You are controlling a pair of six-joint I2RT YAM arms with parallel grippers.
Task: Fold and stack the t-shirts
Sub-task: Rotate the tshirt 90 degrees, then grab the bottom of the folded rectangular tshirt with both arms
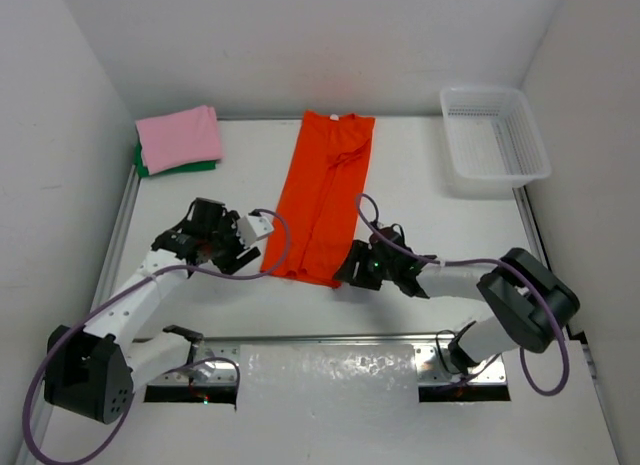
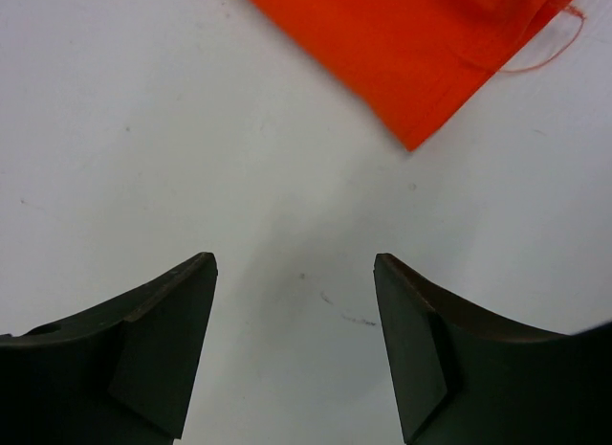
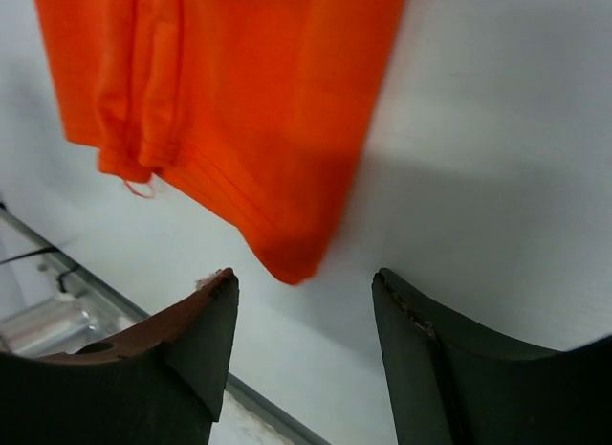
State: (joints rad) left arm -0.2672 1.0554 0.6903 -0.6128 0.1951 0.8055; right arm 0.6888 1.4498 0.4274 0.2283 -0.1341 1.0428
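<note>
Orange t-shirt [image 1: 325,195]: 1 long strip, hem at near end | left gripper [image 2: 296,265], right gripper [image 3: 304,278]: jaws apart, empty, flanking hem corners, probably to fold it crosswise

White basket [image 1: 500,171] on table [image 1: 440,225], far-right corner

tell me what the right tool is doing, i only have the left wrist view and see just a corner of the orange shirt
Observer: The right tool is open and empty, just short of the other near corner of the orange shirt.
Operator: where are the other shirts
Observer: The pink shirt lies folded on the green shirt at the far left.
Operator: anything else out there
Observer: A white basket sits at the far right.
</note>
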